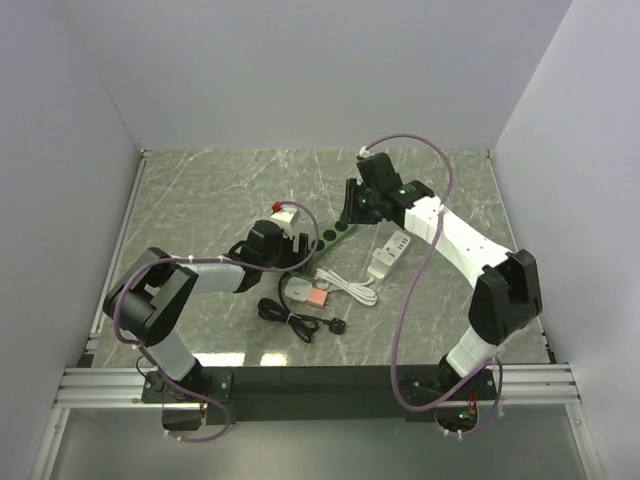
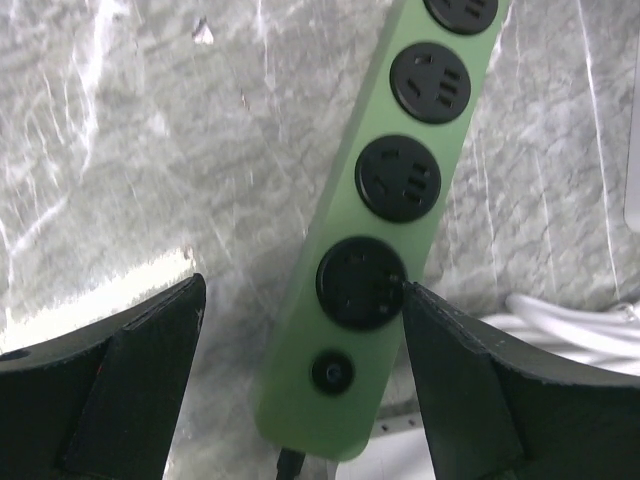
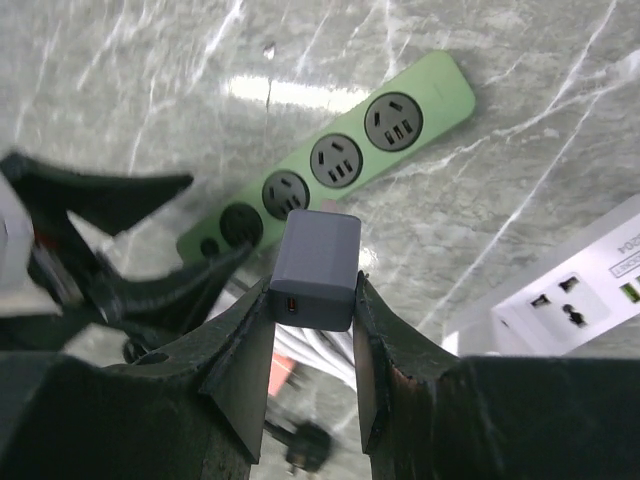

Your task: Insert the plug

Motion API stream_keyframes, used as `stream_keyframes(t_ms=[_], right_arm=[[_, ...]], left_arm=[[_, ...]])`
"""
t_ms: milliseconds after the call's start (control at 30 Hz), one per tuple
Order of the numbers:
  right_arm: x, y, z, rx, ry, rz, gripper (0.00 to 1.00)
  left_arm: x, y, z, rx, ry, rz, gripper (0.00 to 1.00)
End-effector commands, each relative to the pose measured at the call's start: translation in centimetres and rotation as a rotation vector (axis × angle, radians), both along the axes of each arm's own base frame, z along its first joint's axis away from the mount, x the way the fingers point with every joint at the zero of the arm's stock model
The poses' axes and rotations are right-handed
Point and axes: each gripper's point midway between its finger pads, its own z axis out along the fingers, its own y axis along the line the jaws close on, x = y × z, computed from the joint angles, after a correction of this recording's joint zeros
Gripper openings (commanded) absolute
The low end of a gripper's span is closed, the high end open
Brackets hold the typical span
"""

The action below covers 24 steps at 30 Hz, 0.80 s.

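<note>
The plug [image 3: 316, 265] is a grey charger block, and my right gripper [image 3: 312, 292] is shut on its sides, holding it above the green power strip [image 3: 330, 165]. The strip lies slanted on the marble table and shows several black sockets [image 2: 398, 178]. In the top view my right gripper [image 1: 352, 212] hovers over the strip's far half [image 1: 338, 238]. My left gripper [image 2: 300, 300] is open and straddles the strip's cable end [image 2: 330, 375]. Its right finger [image 2: 460, 370] touches the strip's edge, while the left finger [image 2: 120, 370] stands apart from it.
A white power strip [image 1: 390, 257] lies to the right of the green one. A coiled white cable [image 1: 345, 285] and a pink item [image 1: 318, 297] lie just in front. A black cord with a plug [image 1: 300, 320] lies nearer the bases. White walls enclose the table.
</note>
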Motion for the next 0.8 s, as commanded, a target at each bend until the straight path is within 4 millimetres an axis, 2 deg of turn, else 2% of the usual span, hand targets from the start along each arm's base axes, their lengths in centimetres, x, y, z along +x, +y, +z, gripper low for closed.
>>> stream_keyframes(t_ms=[0, 33, 100, 133, 200, 300, 467, 600, 767], right_arm=[[2.5, 0.7, 3.8, 0.097, -0.045, -0.136, 0.00], [2.9, 0.4, 2.9, 0.075, -0.024, -0.167, 0.00], [3.8, 0.3, 3.6, 0.083, -0.025, -0.233, 0.00], [3.8, 0.1, 2.7, 0.063, 0.009, -0.251, 0.00], [4.1, 0.1, 2.4, 0.064, 0.029, -0.298, 0.00], [4.3, -0.6, 1.0, 0.015, 0.096, -0.378, 0.00], [3.8, -1.4, -1.4, -0.101, 0.223, -0.439, 0.00], [3.2, -1.4, -2.7, -0.096, 0.269, -0.469, 0.00], [3.2, -0.3, -3.4, -0.026, 0.293, -0.484, 0.00]], left_arm=[[0.2, -0.6, 2.3, -0.061, -0.056, -0.006, 0.85], [0.1, -0.6, 2.2, -0.062, -0.054, -0.007, 0.85], [-0.1, -0.6, 2.1, -0.067, -0.052, -0.011, 0.84], [-0.3, -0.6, 2.1, -0.074, -0.055, -0.014, 0.84], [-0.5, -0.6, 1.9, -0.080, -0.049, -0.023, 0.84], [-0.9, -0.9, 1.8, -0.095, -0.050, -0.045, 0.85], [-1.9, -1.9, 1.1, -0.138, -0.012, -0.086, 0.84], [-2.5, -2.2, 0.4, -0.148, 0.006, -0.095, 0.82], [-2.3, -2.2, -0.4, -0.131, 0.024, -0.086, 0.79]])
